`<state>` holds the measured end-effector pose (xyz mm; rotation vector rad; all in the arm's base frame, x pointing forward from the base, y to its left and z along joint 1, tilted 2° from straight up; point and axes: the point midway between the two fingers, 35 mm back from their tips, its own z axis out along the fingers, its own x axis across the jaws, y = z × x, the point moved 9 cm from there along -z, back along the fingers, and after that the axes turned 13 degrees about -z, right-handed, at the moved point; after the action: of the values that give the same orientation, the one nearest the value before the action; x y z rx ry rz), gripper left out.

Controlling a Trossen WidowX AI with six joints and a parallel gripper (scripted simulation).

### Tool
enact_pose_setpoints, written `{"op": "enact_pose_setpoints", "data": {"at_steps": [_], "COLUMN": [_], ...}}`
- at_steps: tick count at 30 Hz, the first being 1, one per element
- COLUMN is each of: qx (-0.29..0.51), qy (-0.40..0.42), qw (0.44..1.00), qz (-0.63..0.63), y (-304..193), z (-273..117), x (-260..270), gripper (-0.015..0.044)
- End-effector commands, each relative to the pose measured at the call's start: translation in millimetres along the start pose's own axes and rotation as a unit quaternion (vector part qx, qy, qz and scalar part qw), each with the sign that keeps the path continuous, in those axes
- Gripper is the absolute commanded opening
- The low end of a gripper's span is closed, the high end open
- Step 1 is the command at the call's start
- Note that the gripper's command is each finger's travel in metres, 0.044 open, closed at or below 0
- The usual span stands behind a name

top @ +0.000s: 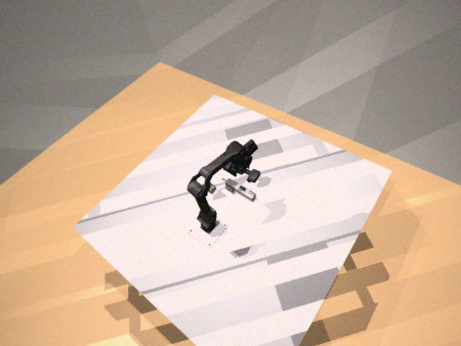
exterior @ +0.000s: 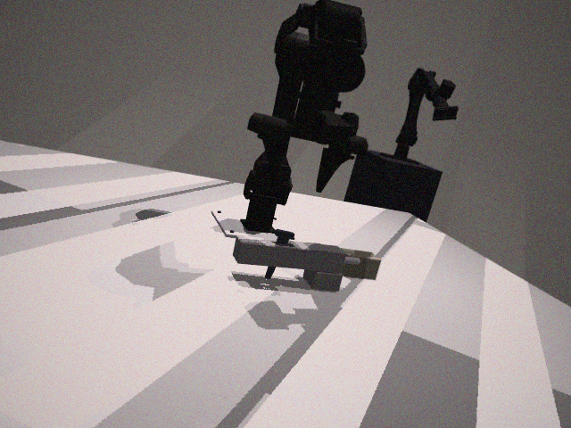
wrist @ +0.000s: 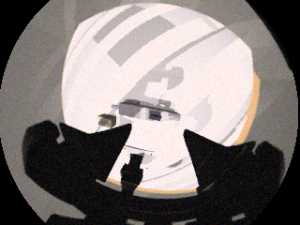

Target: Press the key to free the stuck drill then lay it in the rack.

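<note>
Claw [top: 237,169] [exterior: 305,182] [wrist: 157,129] apart, nothing btwn fingers, hangs above bar [top: 248,193] [exterior: 285,255] [wrist: 171,115], clear of it. Key [top: 243,187] [exterior: 284,236] [wrist: 156,116]: small, dark, head on bar's top face, narrow dark tip poking out underneath. Bar is grey, long, horiz., on a stubby grey blk [top: 229,185] [exterior: 323,279] [wrist: 128,110] near one end. Pale thin stub [exterior: 351,259] at that end, prob. the drill; mostly hidden, can't confirm. Tan blk [top: 212,188] [exterior: 368,267] [wrist: 107,120] near same end, apart from bar per top view. Can't ID rack for sure. 2nd arm [exterior: 415,108] on dark box [exterior: 392,182] in bkgd.
</note>
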<state>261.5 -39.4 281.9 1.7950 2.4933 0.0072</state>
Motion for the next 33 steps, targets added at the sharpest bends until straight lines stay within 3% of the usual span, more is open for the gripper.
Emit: {"op": "enact_pose_setpoints", "data": {"at_steps": [1,6,12,33], "qx": [0.006,0.003,0.000,0.000], "qy": [0.009,0.015,0.018,0.018], "qw": [0.984,0.879,0.747,0.744], "qz": [-0.176,-0.476,-0.664,-0.668], "y": [21,42,44,44], "z": [25,62,89,90], "x": [32,96,146,147], "gripper": [0.0440,0.0440,0.0440,0.0440]}}
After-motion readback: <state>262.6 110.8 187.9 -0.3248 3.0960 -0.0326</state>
